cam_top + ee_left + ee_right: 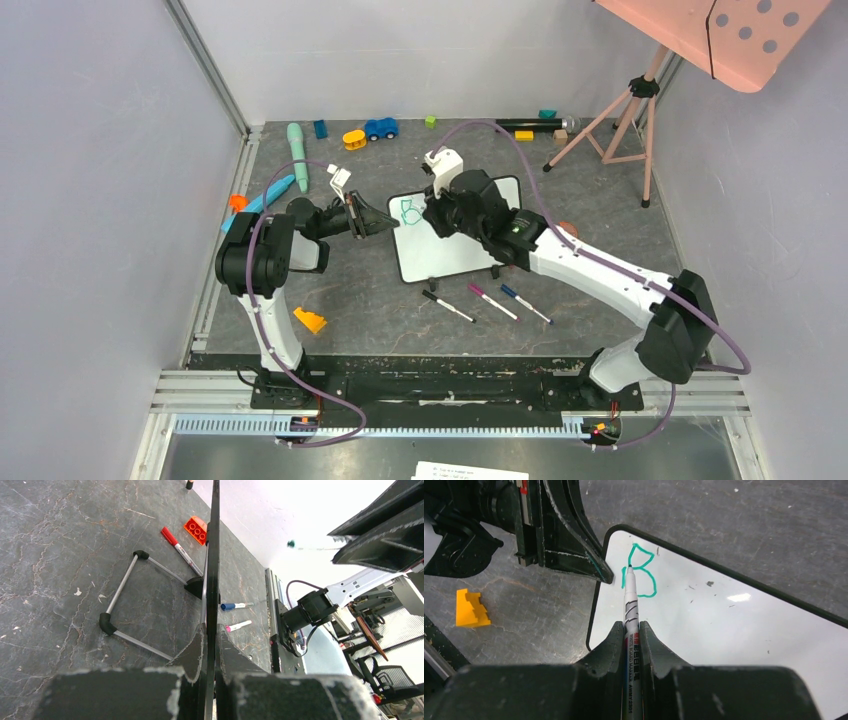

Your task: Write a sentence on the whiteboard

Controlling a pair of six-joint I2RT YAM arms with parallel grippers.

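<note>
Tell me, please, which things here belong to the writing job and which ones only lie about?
In the job:
whiteboard, its edge clamped in the left jaws
green marker, gripped in the right jaws
green letter B, already written

Lying about:
three loose markers
orange block
blue toy car
pink tripod

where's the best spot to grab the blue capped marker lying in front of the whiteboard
Probably the middle of the white barrel of the blue-capped marker, coming straight down from above and closing across its narrow width. It lies flat and slanted on the table, with bare gaps on both sides. The magenta-capped marker is its nearest neighbour.
</note>
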